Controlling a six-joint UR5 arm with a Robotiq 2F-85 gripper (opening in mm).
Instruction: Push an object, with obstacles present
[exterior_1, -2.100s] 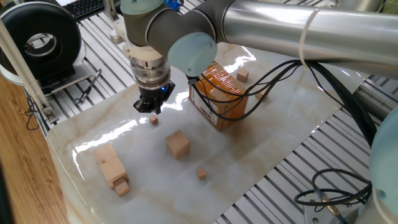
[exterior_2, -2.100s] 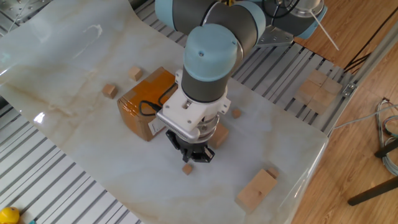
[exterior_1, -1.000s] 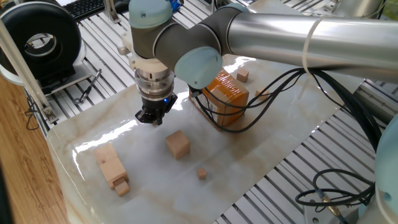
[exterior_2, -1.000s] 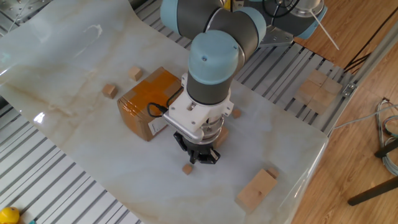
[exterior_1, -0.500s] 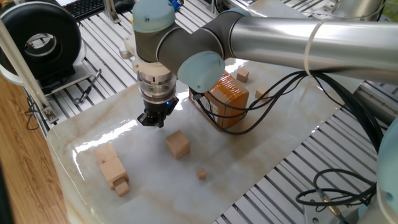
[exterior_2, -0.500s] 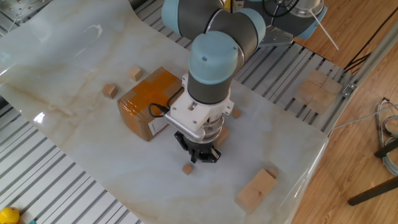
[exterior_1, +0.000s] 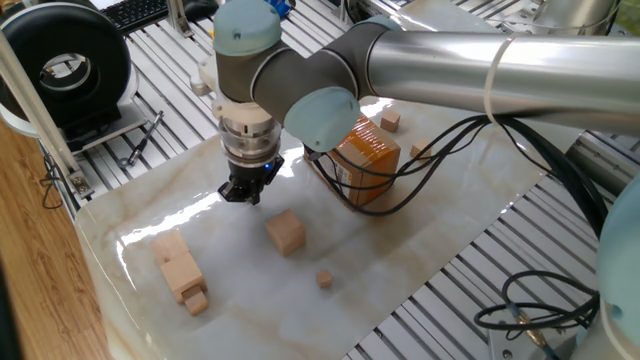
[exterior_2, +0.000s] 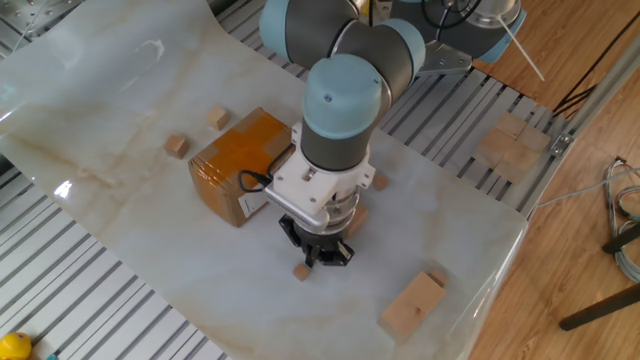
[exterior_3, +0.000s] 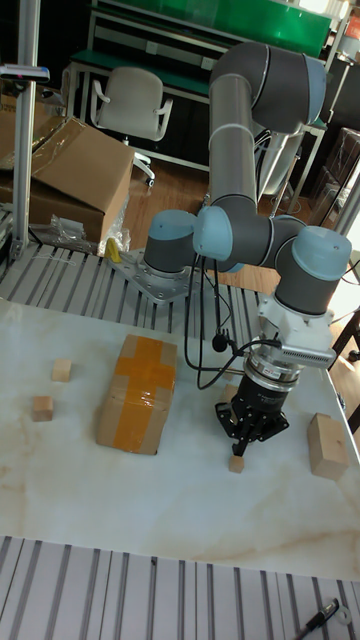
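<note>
The tiny cube (exterior_2: 301, 271) sits on the marble table (exterior_2: 120, 150) right at the gripper (exterior_2: 322, 258) tips; in one fixed view the gripper (exterior_1: 243, 193) hides it entirely. The dark fingers are clenched. The cardboard box (exterior_2: 235, 165) stands nearby, its end partly covered by the arm. The mid-sized cube (exterior_1: 286, 232) lies just beside, the long blocks (exterior_1: 178, 266) farther off.

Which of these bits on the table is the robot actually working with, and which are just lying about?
In the job:
gripper
tiny cube, right by the gripper

Lying about, in the way:
cardboard box
mid-sized cube
long stacked blocks
small cubes
</note>
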